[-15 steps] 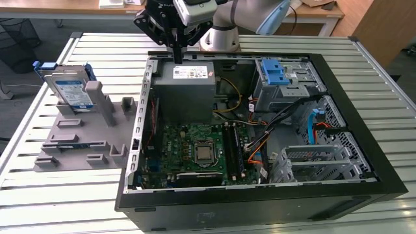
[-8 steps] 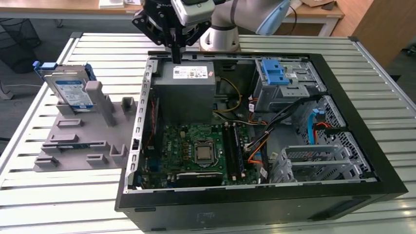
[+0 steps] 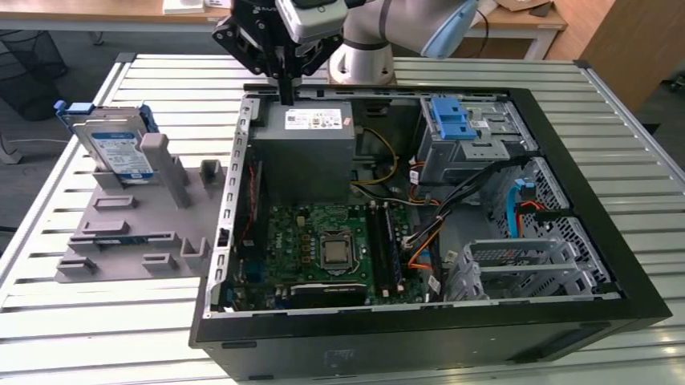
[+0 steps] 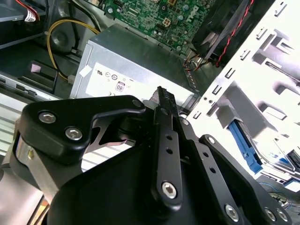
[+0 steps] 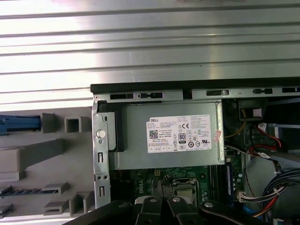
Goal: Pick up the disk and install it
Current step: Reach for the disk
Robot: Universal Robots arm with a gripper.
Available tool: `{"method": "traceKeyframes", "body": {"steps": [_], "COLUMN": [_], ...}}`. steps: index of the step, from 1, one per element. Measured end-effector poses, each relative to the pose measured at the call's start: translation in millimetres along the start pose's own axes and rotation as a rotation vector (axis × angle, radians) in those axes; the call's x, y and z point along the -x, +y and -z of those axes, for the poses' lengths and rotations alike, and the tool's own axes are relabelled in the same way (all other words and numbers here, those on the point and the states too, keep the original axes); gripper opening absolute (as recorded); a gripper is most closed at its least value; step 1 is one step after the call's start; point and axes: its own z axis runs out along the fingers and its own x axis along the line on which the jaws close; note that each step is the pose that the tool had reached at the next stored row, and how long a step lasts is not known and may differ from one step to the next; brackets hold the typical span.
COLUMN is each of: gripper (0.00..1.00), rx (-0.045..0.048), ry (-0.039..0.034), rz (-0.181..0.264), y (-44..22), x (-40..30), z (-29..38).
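Nearest the lens in the exterior view, the black wall of an opened computer case is seen, the case laid on its side on a slatted metal tabletop with its interior turned upward. The gripper of 1 robot arm is held over the case's far rim, just above the far edge of a grey power supply marked with a white label. Its 2 fingers are pressed together into a single dark bar pointing down, and nothing is gripped between them. Whether the case rim is touched cannot be told.

The closed fingers are shown in the second wrist view against the power supply, and in the first wrist view the gripper is seen over the power supply and a strip of green board.

The disk, silver-grey with a white and blue label and framed by a bright blue bracket, is stood upright on its edge in a grey slotted fixture. It is placed near the tabletop's edge at the exterior view's left, outside the case and well apart from the gripper.

Inside the case, a green motherboard is laid at the middle. A blue latch piece is set on the drive bay at the far side. A silver perforated cage is fixed near the case's corner at the exterior view's right.
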Motion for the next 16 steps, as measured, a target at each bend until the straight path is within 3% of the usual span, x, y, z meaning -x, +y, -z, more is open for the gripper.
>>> {"method": "traceKeyframes", "body": {"steps": [16], "gripper": [0.11], "rx": [-0.0001], "ry": [0.0000], "rz": [0.000], "y": [-0.4], "x": [-5.0], "z": [-0.5]}}
